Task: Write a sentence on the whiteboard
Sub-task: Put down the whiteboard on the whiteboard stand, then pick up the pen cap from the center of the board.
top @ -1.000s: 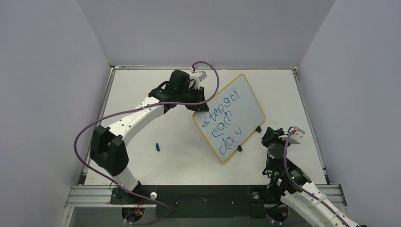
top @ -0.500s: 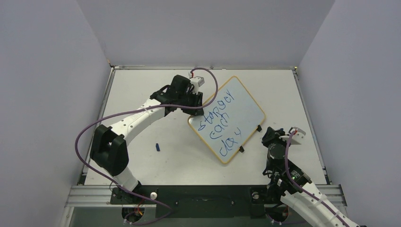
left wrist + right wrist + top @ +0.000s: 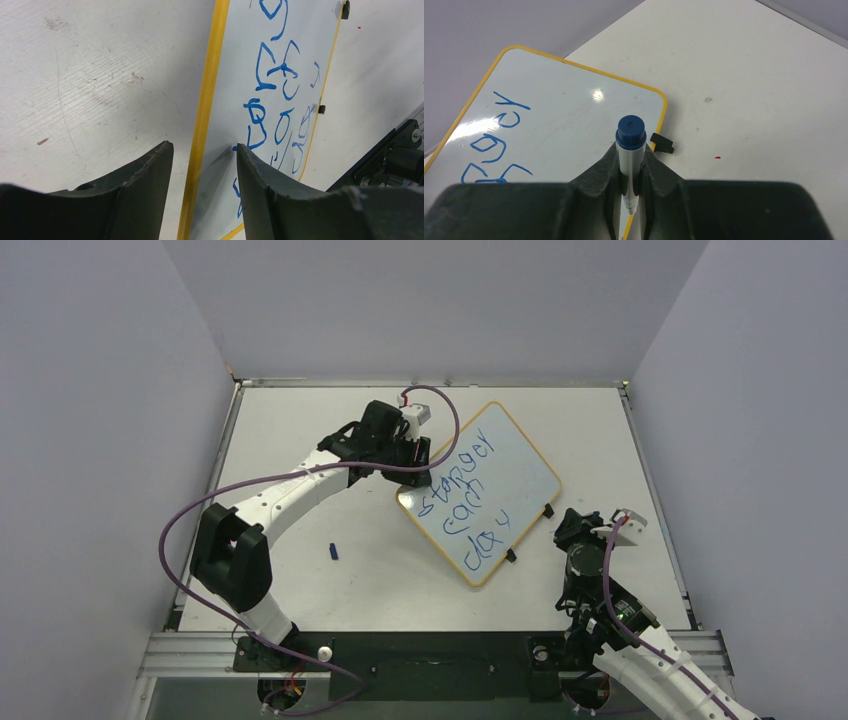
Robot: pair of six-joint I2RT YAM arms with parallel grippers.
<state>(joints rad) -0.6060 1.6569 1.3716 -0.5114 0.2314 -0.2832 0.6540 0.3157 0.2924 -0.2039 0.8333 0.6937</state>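
- Top external view: the left gripper (image 3: 408, 476) sits at the near-left corner of the whiteboard (image 3: 500, 480), which lies flat and skewed on the table (image 3: 300, 420), beyond and to the right of the fingers.
- The sentence (image 3: 466, 502) runs across the board in three blue lines.
- The right gripper (image 3: 576, 527) hovers just off the board's right edge, beside a black foot (image 3: 546, 511). A small blue piece (image 3: 335, 551), possibly a marker cap, lies to the near left of the left fingers.
- Left wrist view: the left gripper (image 3: 202, 156) is released. Its two dark fingers (image 3: 145, 177) stand either side of the whiteboard's (image 3: 235, 55) yellow frame, with a gap showing on each side.
- The blue sentence (image 3: 275, 70) stretches away ahead of the right-hand finger, and two black feet (image 3: 321, 108) sit on the far edge.
- Right wrist view: the right gripper (image 3: 630, 156) is clenched on a marker (image 3: 630, 132), whose blue end pokes out past the fingertips.
- The whiteboard (image 3: 564, 110) lies ahead and to the left of the fingers. One black foot (image 3: 662, 142) is just right of the marker, and the table (image 3: 749, 75) is beyond.
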